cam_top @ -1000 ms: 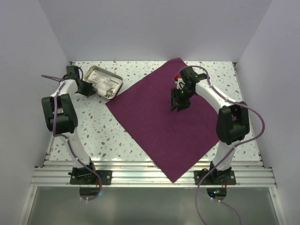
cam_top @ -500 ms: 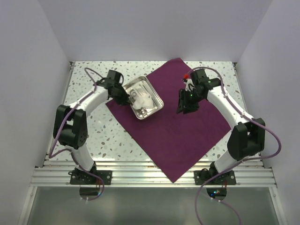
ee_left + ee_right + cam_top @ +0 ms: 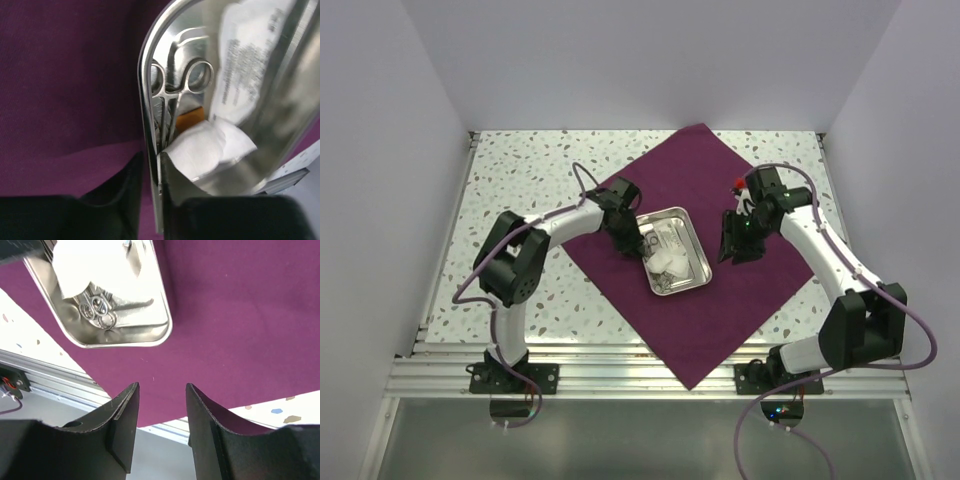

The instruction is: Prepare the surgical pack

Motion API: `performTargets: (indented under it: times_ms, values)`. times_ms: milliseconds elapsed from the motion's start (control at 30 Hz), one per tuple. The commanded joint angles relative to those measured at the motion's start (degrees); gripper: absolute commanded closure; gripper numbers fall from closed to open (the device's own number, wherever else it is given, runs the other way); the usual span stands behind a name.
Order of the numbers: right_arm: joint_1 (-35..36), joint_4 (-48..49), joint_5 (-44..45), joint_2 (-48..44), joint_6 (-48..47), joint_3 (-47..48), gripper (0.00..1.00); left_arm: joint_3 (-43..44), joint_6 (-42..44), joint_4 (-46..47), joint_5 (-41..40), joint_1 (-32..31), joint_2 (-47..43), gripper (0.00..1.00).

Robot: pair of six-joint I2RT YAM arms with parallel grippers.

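The surgical pack's purple-maroon cloth lies spread as a diamond on the table. A metal tray rests on its middle, holding ring-handled forceps, white gauze and a printed packet. My left gripper is at the tray's left side. In the left wrist view its jaws close narrowly on the tray's rim, one finger inside and one outside. My right gripper hovers open over bare cloth just right of the tray, with nothing between its fingers.
The speckled tabletop shows around the cloth. An aluminium rail runs along the near edge by the arm bases. White walls close in the left, right and back sides.
My left arm carried the tray from the table's back left onto the middle of the cloth. My right gripper drifted right and nearer, staying open.
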Motion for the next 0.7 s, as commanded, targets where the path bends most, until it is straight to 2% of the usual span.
performTargets:
  times_ms: [0,133,233,400,533,667]
  values:
    - [-0.18,-0.83,-2.24,-1.75,0.23,-1.29,0.54,4.40,0.21,5.10,3.19,0.58,-1.26,0.72]
    - [-0.10,0.40,-6.54,-1.32,0.40,-4.01,0.43,4.75,3.20,5.64,4.33,0.75,-2.75,0.54]
    - [-0.09,3.20,-9.61,-1.49,3.11,-6.99,0.36,5.89,7.15,3.62,5.13,1.63,-3.89,0.49]
    - [1.92,8.92,-11.56,-0.88,12.78,-10.08,0.35,2.57,12.78,1.77,4.86,5.40,-9.77,0.47]
    - [7.37,11.47,-4.82,1.05,24.64,-10.26,0.36,-2.36,16.47,2.38,3.99,9.62,-13.91,0.49]
    - [10.18,12.79,-1.28,4.13,33.61,-10.43,0.40,-5.18,19.73,3.44,5.21,14.11,-12.87,0.53]
